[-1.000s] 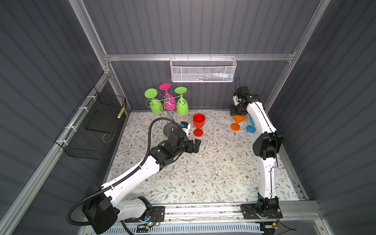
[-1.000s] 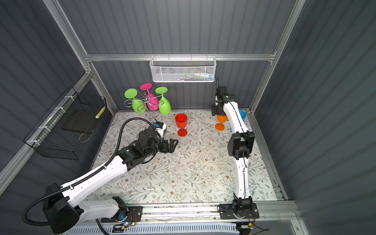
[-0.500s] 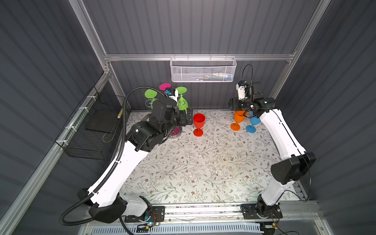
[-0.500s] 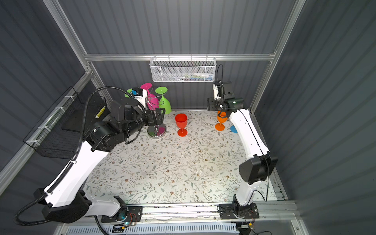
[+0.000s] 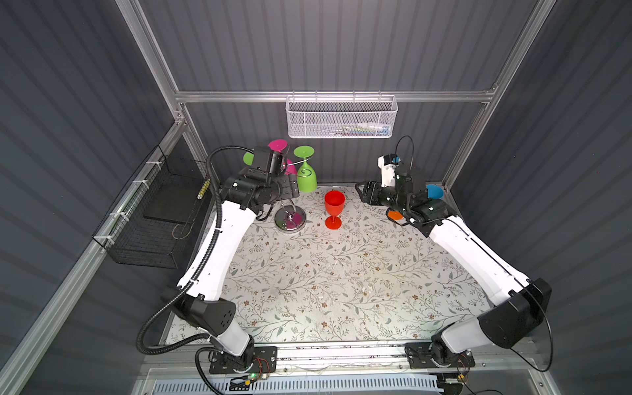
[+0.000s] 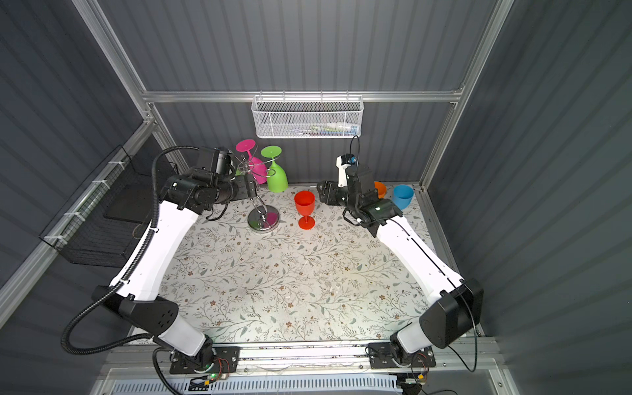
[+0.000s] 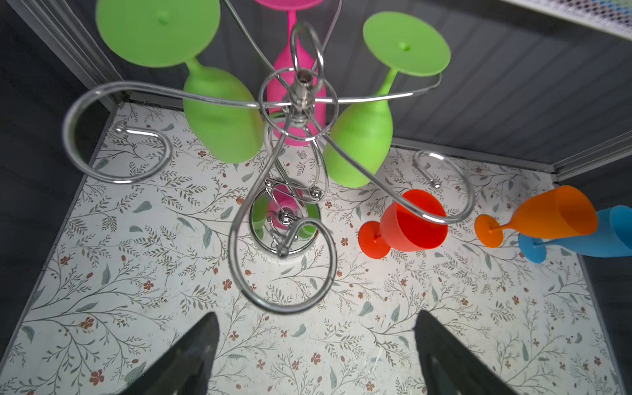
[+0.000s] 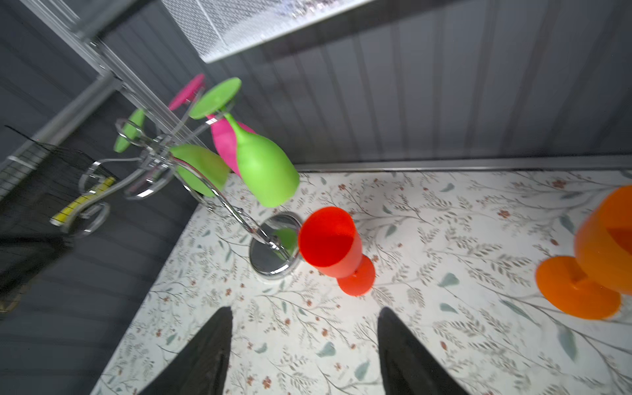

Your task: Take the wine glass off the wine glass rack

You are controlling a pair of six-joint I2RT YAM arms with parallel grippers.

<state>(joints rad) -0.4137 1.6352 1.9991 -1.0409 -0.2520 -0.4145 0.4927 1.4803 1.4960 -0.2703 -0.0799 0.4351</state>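
While our left fingers gape wide, empty, facing the wine glass rack at the back-left of the tabletop, and right fingers sit apart, empty, we risk hooking a scroll arm and tipping the rack and its hung wine glasses onto the red glass.

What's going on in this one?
Two robot arms are working at a wine glass rack. A pink glass and two green glasses hang upside down on it. A red glass, an orange glass and a blue glass stand upright on the table. The left gripper faces the rack, open and empty. The right gripper hovers near the red glass, also open and empty.
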